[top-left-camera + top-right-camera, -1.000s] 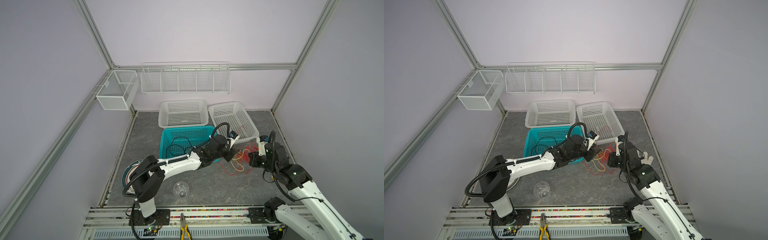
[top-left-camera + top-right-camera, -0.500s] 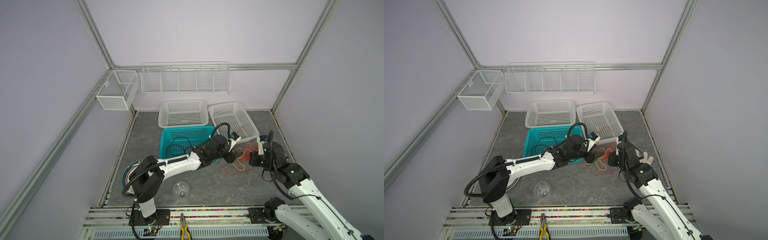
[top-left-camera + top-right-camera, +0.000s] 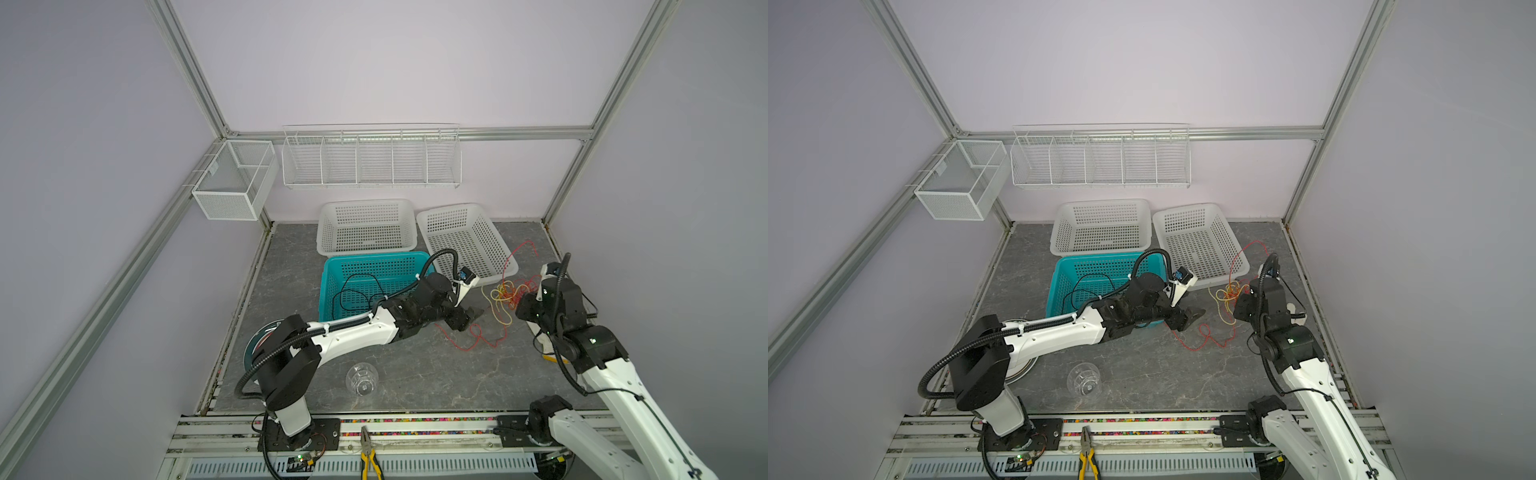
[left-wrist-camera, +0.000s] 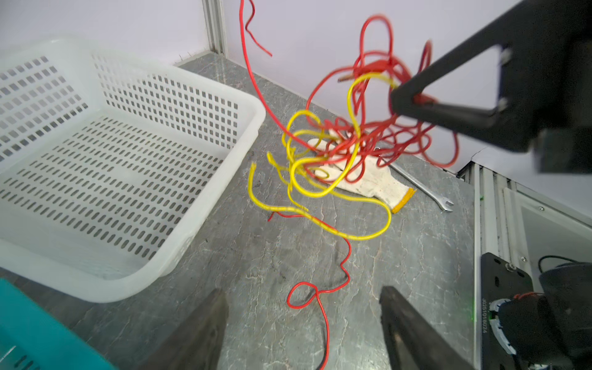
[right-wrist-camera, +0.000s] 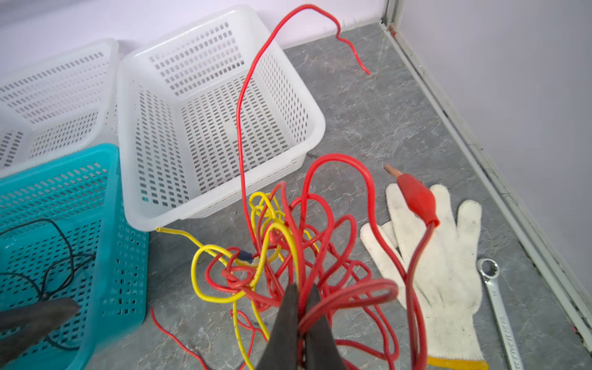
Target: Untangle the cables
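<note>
Your right jaws are clenched on the cables [image 5: 290, 253]. Several red strands are pinched between the tips, and the red-and-yellow tangle hangs from them, partly off the surface [image 4: 256, 256]. One red strand [image 5: 239, 128] arches up and away beyond those tips, while a yellow strand [image 4: 365, 237] droops from the knot and trails along the surface below them.

Your left jaws are spread wide and grasp nothing. A small red loop [image 4: 316, 290] lies on the surface just ahead of them, roughly midway between the two sides and touching neither. The tangle hangs farther ahead of the left jaws, beside the white basket [image 4: 250, 109].

A white glove [image 5: 448, 272] lies beneath the tangle, with a wrench [image 5: 495, 304] just past it. A black cable [image 5: 45, 293] sits apart from the rest, inside the teal basket [image 5: 57, 157] close beside the left jaws.
</note>
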Available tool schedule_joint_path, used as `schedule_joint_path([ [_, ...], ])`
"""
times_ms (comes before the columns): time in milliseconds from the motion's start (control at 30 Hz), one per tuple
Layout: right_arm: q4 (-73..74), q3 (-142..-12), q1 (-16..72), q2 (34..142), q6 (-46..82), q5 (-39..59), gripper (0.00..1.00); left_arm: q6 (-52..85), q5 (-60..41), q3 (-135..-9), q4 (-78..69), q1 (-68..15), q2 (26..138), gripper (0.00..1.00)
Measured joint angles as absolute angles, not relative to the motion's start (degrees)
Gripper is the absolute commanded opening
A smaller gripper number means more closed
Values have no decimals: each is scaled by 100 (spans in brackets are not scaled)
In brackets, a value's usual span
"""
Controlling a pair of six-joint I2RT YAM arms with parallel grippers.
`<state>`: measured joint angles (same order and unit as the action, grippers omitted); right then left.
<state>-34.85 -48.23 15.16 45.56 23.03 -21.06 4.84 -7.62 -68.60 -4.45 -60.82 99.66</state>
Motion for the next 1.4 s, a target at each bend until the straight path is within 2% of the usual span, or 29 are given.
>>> schedule_joint_path([
  [233,-3343,-5142,1448,4480,2071,-2187,6,650,-445,-7247,102,-6189,10807,77],
  [700,-3166,-4967,1433,4340,1964,-2099,6,464,602,-8715,1365,-6523,11920,74],
  [1000,-3142,-4818,1428,4329,1962,-2049,6,261,856,-9817,2449,-6720,12512,66],
  [1267,-3144,-4792,1422,4066,1892,-2106,7,248,915,-9922,2921,-6726,12648,64],
  [1400,-3148,-4792,1404,3916,1835,-2161,7,250,899,-9922,2985,-6724,12689,60],
])
